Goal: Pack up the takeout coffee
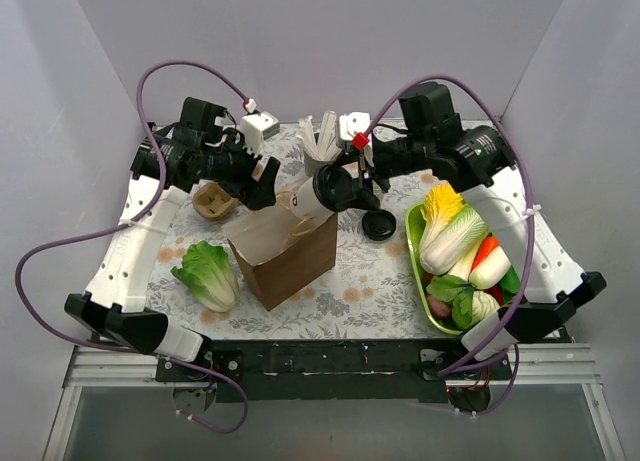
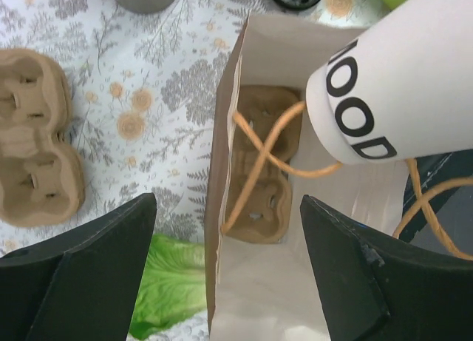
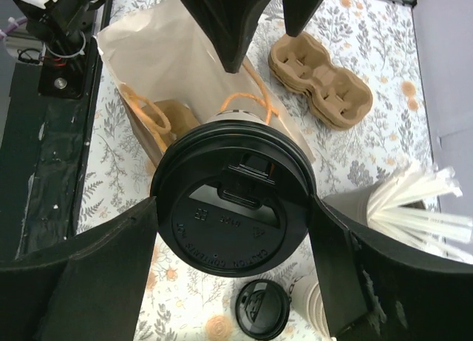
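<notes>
1. My right gripper (image 3: pixel 233 211) is clenched on the takeout coffee (image 3: pixel 235 200), one finger on either side of the cup just below its black lid
2. The takeout coffee is off the table and tilted, base first, over the open mouth of the brown paper bag (image 1: pixel 290 256); I cannot tell whether the base has passed the rim
3. My left gripper (image 2: pixel 228 208) is released, jaws wide apart and grasping nothing; it hangs over the bag's left edge, whose wall runs between the fingers with neither seen touching it
4. A cardboard cup carrier (image 2: pixel 259 163) lies on the bag's floor, with the twine handles crossing above it
5. On the table, a second carrier (image 1: pixel 213 201) sits left of the bag, a loose black lid (image 1: pixel 380 224) to its right, and a lettuce (image 1: pixel 208 273) near its front left
</notes>
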Robot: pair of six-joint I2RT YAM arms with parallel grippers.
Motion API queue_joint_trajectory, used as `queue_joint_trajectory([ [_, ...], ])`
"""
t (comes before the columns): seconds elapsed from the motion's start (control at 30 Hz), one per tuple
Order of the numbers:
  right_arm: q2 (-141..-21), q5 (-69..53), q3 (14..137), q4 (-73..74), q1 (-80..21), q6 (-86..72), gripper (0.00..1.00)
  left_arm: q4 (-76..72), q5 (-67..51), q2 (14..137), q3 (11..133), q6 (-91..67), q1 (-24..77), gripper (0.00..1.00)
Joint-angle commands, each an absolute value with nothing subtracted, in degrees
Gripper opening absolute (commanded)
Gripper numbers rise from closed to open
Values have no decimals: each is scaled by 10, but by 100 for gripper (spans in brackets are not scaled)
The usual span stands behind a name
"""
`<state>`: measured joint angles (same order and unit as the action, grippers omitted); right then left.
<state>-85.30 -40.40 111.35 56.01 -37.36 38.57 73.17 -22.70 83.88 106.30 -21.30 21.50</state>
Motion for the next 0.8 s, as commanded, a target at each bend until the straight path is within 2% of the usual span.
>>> queue_joint_trajectory([
  [0.0, -888, -420, 1183, 607, -395, 460, 1, 751, -192, 806, 1033, -231, 216, 79],
  [0.27, -962, -417, 1255, 715, -426, 569, 1, 744, -158, 781, 1003, -257, 214, 80],
  [0.5, -945, -364, 1198, 748, -490, 615, 1, 725, -137, 772, 991, -286, 202, 82],
  [0.67, -890, -319, 1131, 744, -526, 620, 1, 720, -245, 753, 997, -260, 202, 83],
  [0.77, -851, -292, 1074, 739, -553, 620, 1, 686, -290, 730, 947, -257, 202, 84],
])
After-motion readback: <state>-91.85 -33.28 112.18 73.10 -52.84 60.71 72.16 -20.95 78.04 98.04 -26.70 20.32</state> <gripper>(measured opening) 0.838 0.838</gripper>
